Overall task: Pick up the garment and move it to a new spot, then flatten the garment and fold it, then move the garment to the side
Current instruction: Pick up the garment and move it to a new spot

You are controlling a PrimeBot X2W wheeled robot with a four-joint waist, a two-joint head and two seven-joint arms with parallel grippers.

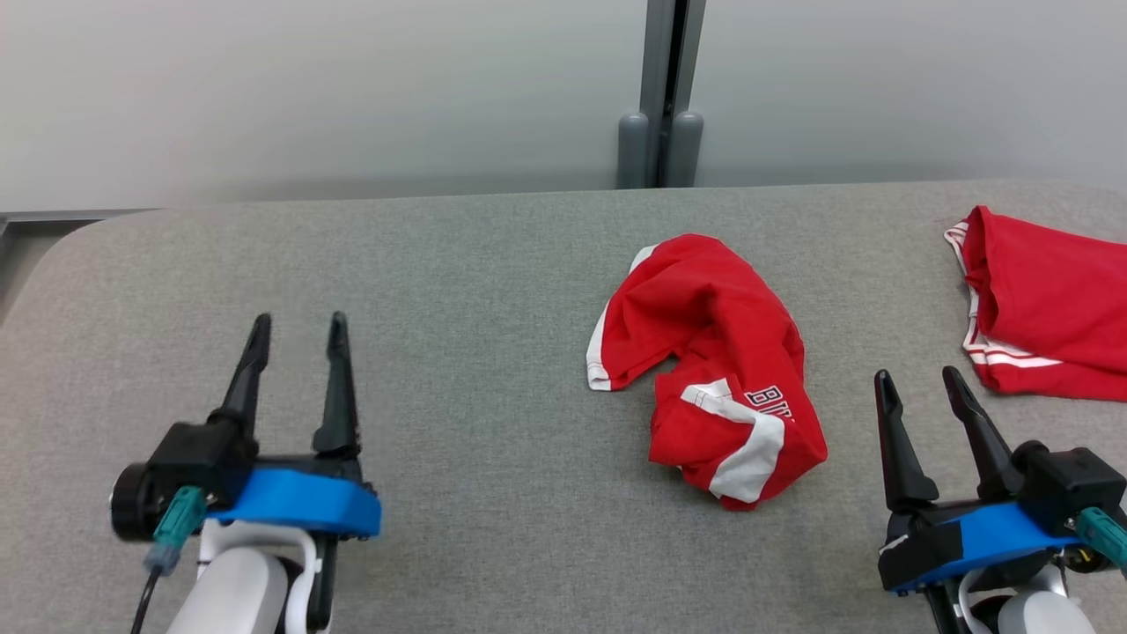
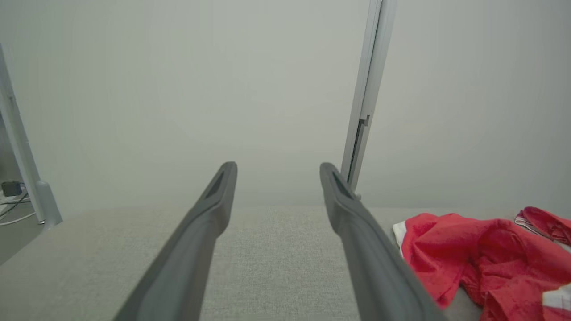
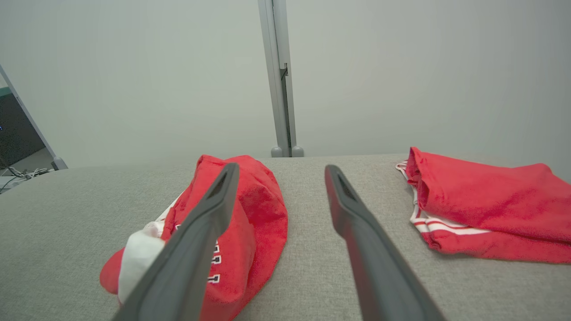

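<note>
Left gripper (image 1: 299, 319) is hanging wide open and holding nothing, its fingers pointing over bare table (image 1: 458, 291) well left of the garment (image 1: 713, 352). Right gripper (image 1: 917, 374) is also standing wide open and empty, hovering just right of the garment's near end without touching it. The garment is lying crumpled at mid-table, red with white bands and some lettering that its folds are cutting off. Broad open cloth is stretching left of the garment to the table's rounded corner. To the garment's right a second garment (image 1: 1048, 308), red with white stripes, is lying well apart, the frame edge cutting it off. In the right wrist view one finger is covering part of the garment. Beyond the garment, the table's far edge is meeting a pale wall (image 1: 308, 88) and a grey post (image 1: 662, 88).
</note>
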